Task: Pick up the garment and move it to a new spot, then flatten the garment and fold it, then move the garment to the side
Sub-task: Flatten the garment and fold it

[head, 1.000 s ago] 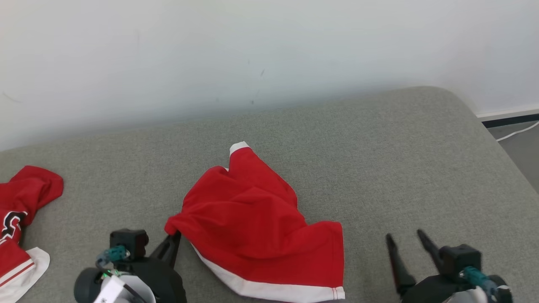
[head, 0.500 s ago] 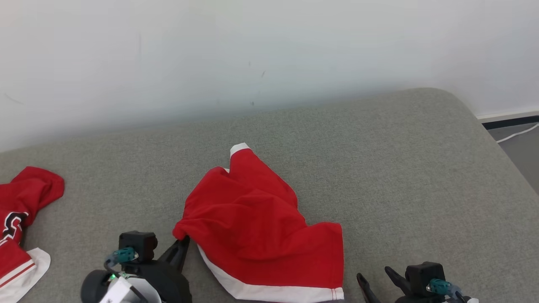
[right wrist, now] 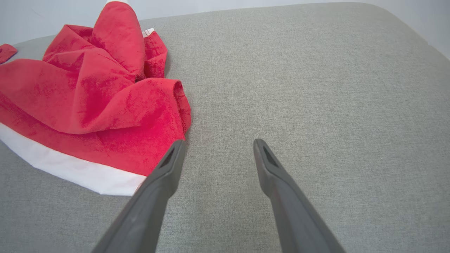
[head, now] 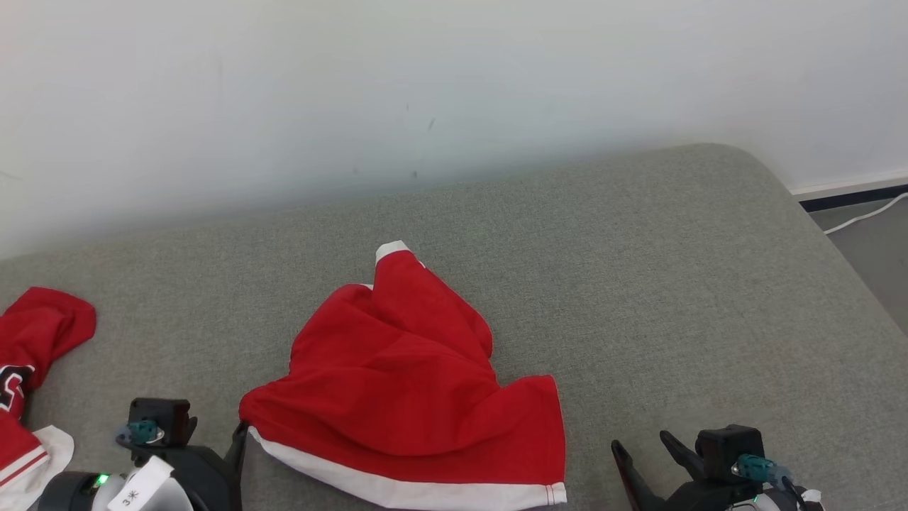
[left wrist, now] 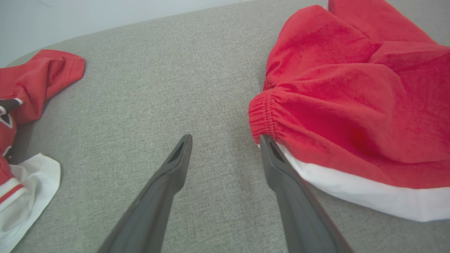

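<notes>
Head view: two red items: garment (head: 397,383), second garment (head: 42,326).

Setting: plain indoor room, home-like or test space, kind uncertain. Evidence: broad grey fabric-upholstered pad (head: 674,284) with rounded far right corner, set against bare white wall (head: 454,85); dark skirting strip (head: 851,196), white cable (head: 862,221) on grey floor (head: 887,255) at far right; red shorts (head: 404,397) lying on the pad.
</notes>
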